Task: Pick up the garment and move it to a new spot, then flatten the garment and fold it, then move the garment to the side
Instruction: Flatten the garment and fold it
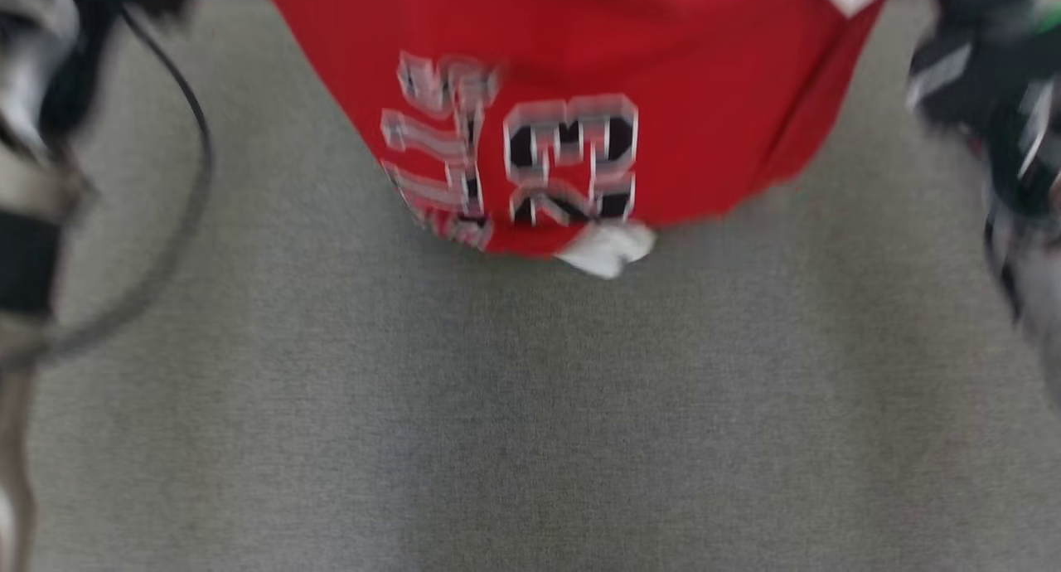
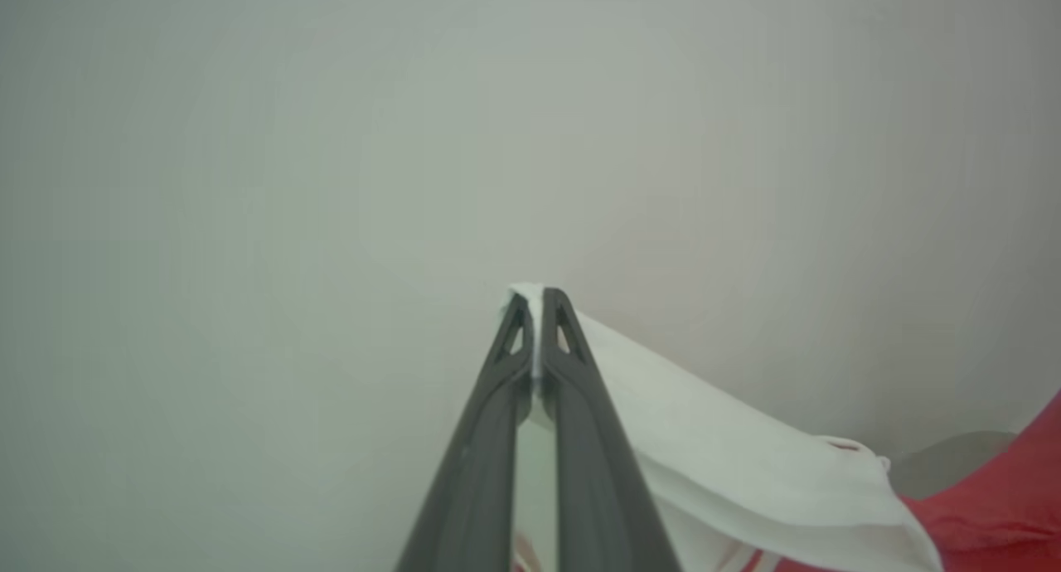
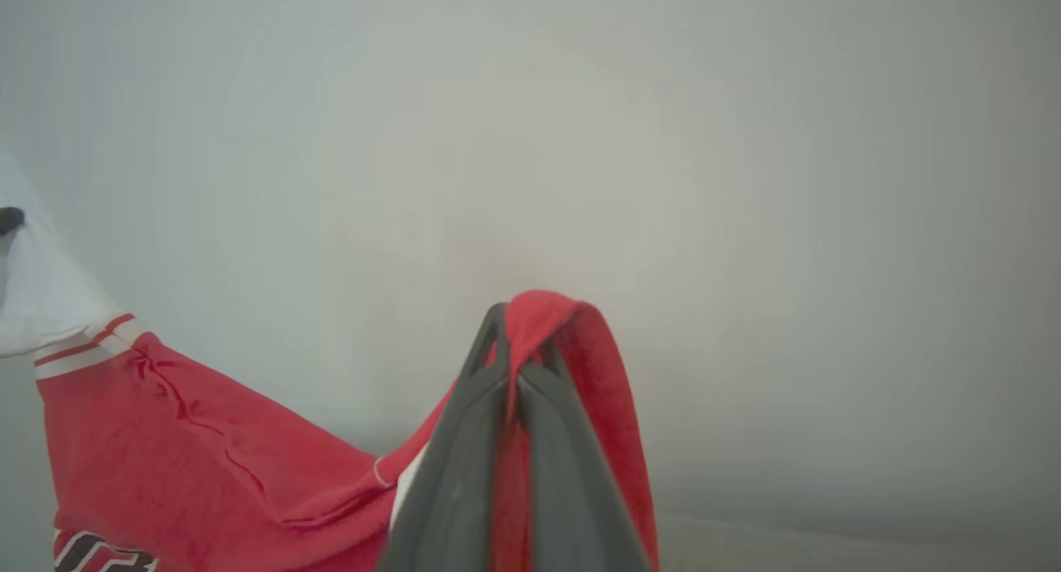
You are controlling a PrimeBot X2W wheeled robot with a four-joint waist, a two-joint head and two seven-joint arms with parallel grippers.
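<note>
- The left gripper (image 2: 537,302) has its two dark fingers pressed together on a white edge of the garment (image 2: 729,456). A sliver of white cloth sticks out above the tips, and the white cloth runs down to the right into red.
- The right gripper (image 3: 518,323) is clamped on a red fold of the garment (image 3: 207,456). The cloth loops over the fingertips and hangs down the right side of the fingers.
- In the right wrist view, a white sleeve with red stripes rises at the far left edge. A small dark tip (image 3: 10,220) sits at its top, probably the other gripper, though too little of it shows to be sure.
- From the head camera, the red garment (image 1: 580,58) hangs at the top middle between the two arms and narrows toward its lower end.
- It carries white-edged dark printed figures (image 1: 572,162), somewhat blurred, and a white tab (image 1: 609,249) at the lowest point.
- I cannot tell whether that lowest point touches anything.
- The left arm (image 1: 33,141) is blurred at the left edge, with a dark cable (image 1: 191,141) curving down beside it. The right arm (image 1: 995,124) is blurred at the right edge.
- Below the garment lies a grey, cloth-like surface (image 1: 530,431) that spreads across the lower part of the head view.
- Behind both grippers in the wrist views stands a plain pale wall (image 2: 331,141), evenly lit.
</note>
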